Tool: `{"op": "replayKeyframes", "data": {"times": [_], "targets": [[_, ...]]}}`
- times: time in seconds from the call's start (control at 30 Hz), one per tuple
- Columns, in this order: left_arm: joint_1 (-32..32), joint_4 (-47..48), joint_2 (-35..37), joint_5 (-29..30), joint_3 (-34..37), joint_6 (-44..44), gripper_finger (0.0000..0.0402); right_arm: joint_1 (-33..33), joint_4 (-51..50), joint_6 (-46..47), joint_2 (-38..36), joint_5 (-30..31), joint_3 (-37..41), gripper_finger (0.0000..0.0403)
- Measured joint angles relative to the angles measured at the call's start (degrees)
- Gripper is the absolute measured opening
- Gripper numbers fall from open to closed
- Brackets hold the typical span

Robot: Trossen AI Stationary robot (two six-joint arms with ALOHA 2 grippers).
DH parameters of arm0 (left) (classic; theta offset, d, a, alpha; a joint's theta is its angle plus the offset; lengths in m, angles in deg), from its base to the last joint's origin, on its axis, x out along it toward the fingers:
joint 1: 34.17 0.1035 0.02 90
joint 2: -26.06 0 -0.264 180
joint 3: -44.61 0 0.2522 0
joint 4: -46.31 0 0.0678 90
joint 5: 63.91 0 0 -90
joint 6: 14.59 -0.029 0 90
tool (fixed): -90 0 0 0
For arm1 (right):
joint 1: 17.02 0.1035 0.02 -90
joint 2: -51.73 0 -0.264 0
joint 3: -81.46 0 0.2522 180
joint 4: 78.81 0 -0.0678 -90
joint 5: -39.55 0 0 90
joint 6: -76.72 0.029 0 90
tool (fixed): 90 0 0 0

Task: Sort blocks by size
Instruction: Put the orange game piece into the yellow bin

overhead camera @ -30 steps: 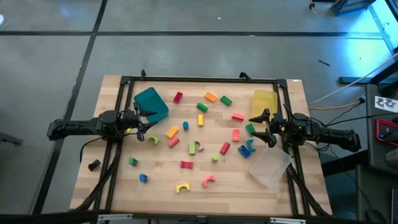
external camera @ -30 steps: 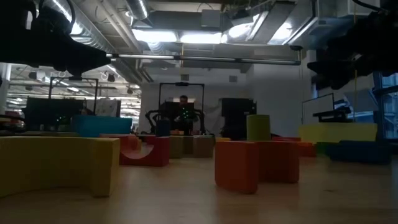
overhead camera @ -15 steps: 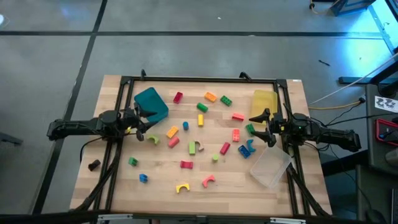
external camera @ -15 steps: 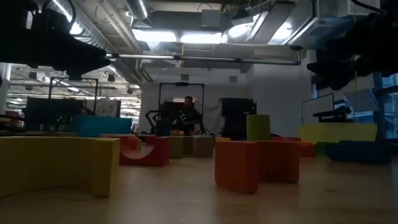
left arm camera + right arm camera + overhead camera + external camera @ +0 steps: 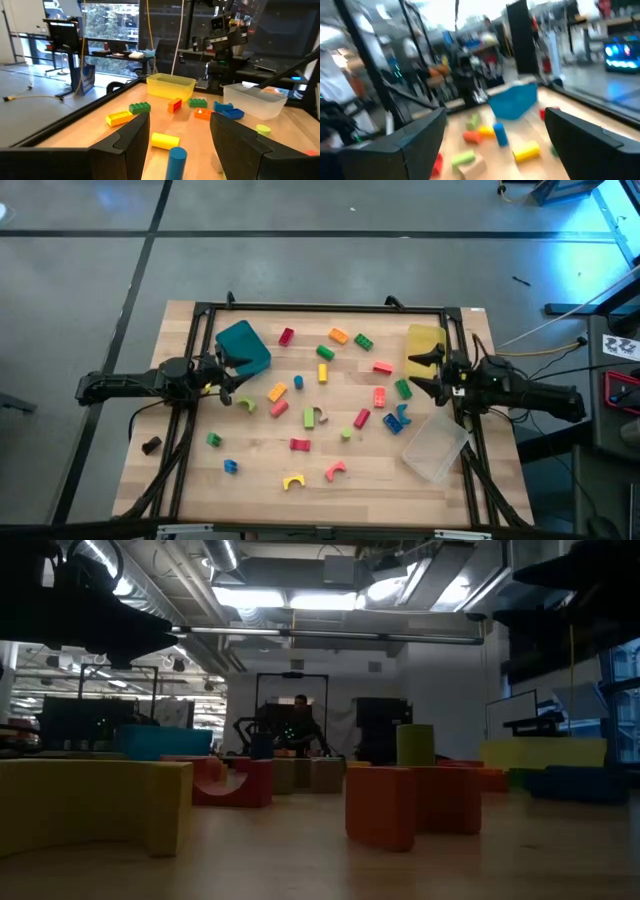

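Both jaws open and empty, blocks [image 5: 323,352] scattered mid-counter [image 5: 180,470]; the right gripper [image 5: 424,371] is rising, too high to nudge the green block [image 5: 402,388] near the yellow tray [image 5: 424,341].

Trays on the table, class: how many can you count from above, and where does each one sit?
3. The teal tray sits at the far left by the left gripper; the yellow tray at the far right; the clear tray at the near right. None looks hidden.

Blocks [image 5: 318,385] crowd table [image 5: 180,480] centre; near edge mostly bare.
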Motion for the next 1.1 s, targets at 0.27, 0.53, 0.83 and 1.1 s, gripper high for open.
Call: {"op": "replayKeyframes", "data": {"times": [0.27,0.53,0.83,1.1], "targets": [[0.0,-0.08,0.0,0.5,0.0,0.75,0.0194,-0.03,-21.05,-4.32,24.71,12.22,-18.32,0.034],[0.0,-0.06,0.0,0.53,0.0,3.74,0.0194,-4.93,-33.13,-8.08,52.26,13.58,-32.55,0.034],[0.0,-0.06,-0.02,0.53,0.0,4.47,0.0194,-15.28,-35.08,-14.75,75.09,5.63,-39.99,0.034],[0.0,-0.06,-0.02,0.52,0.0,4.47,0.0194,-18.51,-36.16,-16.16,84.58,1.03,-40.19,0.034]]}}
